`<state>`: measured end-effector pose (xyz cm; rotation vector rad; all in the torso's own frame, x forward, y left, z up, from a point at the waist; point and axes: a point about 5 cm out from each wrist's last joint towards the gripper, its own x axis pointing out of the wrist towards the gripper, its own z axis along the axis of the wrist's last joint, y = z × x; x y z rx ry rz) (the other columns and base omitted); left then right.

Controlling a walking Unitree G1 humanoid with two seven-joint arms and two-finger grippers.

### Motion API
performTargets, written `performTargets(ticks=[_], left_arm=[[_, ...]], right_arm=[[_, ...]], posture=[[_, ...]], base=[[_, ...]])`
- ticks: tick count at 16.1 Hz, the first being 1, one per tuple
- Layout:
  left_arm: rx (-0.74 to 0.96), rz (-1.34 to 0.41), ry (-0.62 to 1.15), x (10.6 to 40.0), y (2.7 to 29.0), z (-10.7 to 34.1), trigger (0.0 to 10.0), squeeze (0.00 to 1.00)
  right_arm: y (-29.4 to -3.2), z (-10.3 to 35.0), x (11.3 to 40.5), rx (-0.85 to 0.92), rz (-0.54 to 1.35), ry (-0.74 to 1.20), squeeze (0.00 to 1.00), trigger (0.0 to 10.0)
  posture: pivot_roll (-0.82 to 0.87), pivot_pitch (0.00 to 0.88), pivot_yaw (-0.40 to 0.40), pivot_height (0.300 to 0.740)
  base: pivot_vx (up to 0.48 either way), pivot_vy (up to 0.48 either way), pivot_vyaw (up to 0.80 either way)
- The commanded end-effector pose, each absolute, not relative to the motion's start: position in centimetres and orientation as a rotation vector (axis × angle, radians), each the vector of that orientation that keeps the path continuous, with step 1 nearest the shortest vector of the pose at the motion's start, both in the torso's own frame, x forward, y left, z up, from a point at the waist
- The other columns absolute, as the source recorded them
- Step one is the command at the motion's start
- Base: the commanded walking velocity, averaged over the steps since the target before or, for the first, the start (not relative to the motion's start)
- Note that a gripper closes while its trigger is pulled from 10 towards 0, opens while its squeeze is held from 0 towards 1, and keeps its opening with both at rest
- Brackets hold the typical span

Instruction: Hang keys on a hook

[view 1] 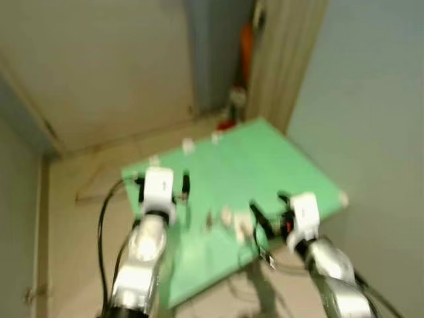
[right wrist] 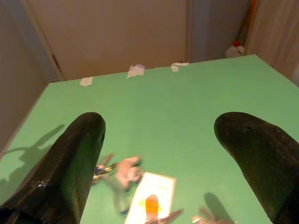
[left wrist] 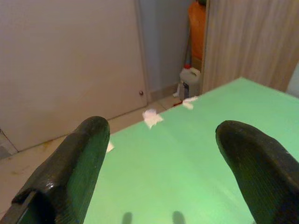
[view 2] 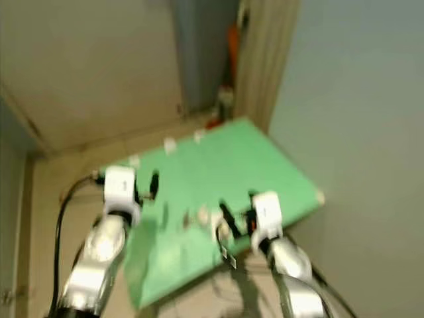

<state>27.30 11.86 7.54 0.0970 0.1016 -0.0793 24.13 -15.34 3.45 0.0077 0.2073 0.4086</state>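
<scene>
Since nothing's grabbed yet, the right tool (right wrist: pixel 156 154) hovers spread wide well above the keys (right wrist: pixel 126 175) lying on the green bench (view 1: pixel 265 165), lined up for pickup; left tool (left wrist: pixel 161 154) also spread, idle.

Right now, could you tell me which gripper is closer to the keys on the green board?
The right gripper, open: the keys lie on the green board below its fingers; the left gripper faces bare board.

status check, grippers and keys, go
Left gripper and right gripper open, both empty over green board. Keys on board under right gripper. Nothing blocking.
</scene>
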Motion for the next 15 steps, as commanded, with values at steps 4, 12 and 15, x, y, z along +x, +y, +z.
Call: performTargets(ticks=[4,12,15], left_arm=[[0.093,-0.116,0.109,27.7,10.6,7.7,10.0,0.0],[0.076,-0.048,0.102,29.0,11.0,8.3,10.0,0.0],[0.023,-0.035,0.082,29.1,11.2,8.7,10.0,0.0]], right_arm=[[-16.2,3.0,23.9,-0.001,0.378,0.237,0.0,10.0],[-16.2,2.8,23.5,-0.002,0.386,0.245,0.0,10.0],[-16.2,2.7,23.5,-0.004,0.39,0.247,0.0,10.0]], posture=[[-0.21,0.027,0.04,0.74],[-0.21,0.029,0.042,0.74],[-0.21,0.028,0.042,0.74]], base=[[0.084,-0.084,0.19],[0.0,0.0,0.0],[0.094,0.13,0.0]])
